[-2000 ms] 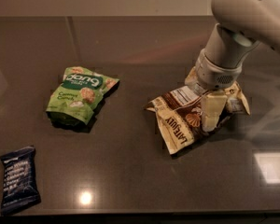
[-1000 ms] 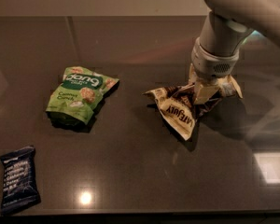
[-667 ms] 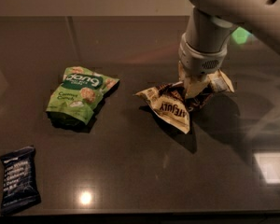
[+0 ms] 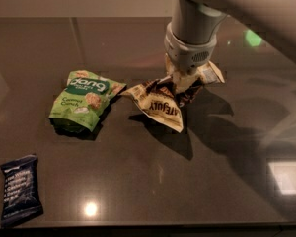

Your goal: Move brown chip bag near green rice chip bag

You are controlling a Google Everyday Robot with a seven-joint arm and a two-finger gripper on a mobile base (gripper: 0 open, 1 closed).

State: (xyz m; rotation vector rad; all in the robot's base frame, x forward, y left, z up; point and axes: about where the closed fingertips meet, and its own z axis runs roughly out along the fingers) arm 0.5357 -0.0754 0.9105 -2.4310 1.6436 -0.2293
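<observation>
The brown chip bag (image 4: 160, 105) is crumpled brown and cream foil, held a little above the dark table, its shadow below it. My gripper (image 4: 183, 80) comes down from the upper right and is shut on the bag's upper right part. The green rice chip bag (image 4: 85, 100) lies flat to the left, its right edge just beside the brown bag's left tip.
A small dark navy bar wrapper (image 4: 20, 189) lies at the front left near the table edge. The dark glossy table (image 4: 227, 181) shows light reflections at the front and right. My arm fills the upper right of the view.
My gripper has carried the brown chip bag leftward across the table, from the right side to just beside the green bag. The green bag and navy wrapper have not moved.
</observation>
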